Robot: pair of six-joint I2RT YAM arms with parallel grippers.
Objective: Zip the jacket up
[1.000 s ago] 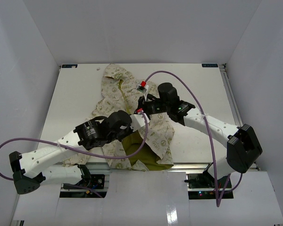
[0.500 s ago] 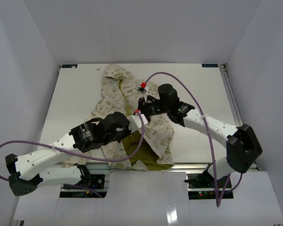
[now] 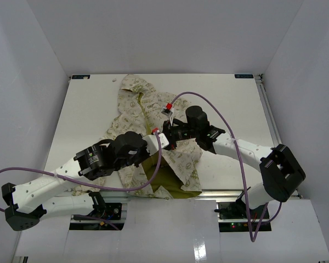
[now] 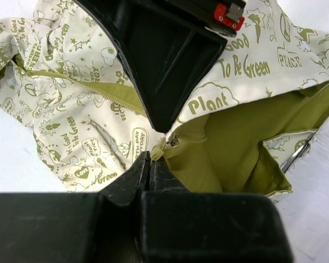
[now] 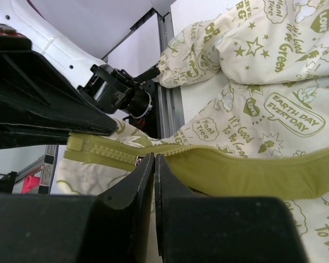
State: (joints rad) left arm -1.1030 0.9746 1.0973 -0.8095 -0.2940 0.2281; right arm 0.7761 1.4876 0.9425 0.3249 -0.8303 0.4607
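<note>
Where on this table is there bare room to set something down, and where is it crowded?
Bare table lies at the far right, between the jacket and the right edge, and along the left edge beside the jacket's sleeve. The middle and near edge are crowded: the left hand and right hand meet on the jacket there.

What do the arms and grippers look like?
The left arm and right arm have white shells with black joints and bases. A purple cable loops off each. The fingers are black tapered wedges, and a red connector sits near each wrist.
</note>
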